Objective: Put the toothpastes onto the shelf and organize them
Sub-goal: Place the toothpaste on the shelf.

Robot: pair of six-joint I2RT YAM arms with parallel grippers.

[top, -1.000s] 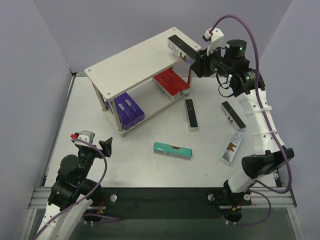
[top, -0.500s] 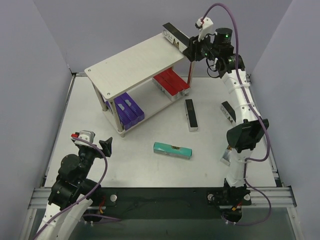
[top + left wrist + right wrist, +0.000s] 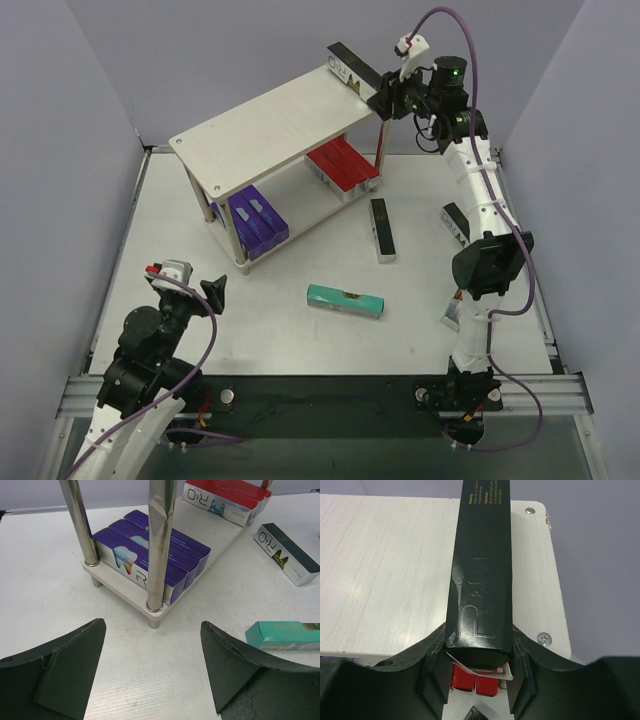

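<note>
Right gripper (image 3: 384, 98) clenched on black toothpaste carton (image 3: 350, 70) over shelf (image 3: 265, 128) top board, 1 o'clock corner. Left gripper (image 3: 214, 293) at 8 o'clock, fingers spread, grasping nothing.

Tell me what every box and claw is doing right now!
Right gripper, shut on a black carton, held above the shelf top.
Left gripper, open, empty.
Purple cartons, lined up on the shelf's lower board.
Red cartons, lined up at that board's other end.
Teal carton, lying flat on the table.
Loose black carton, lying flat on the table.
</note>
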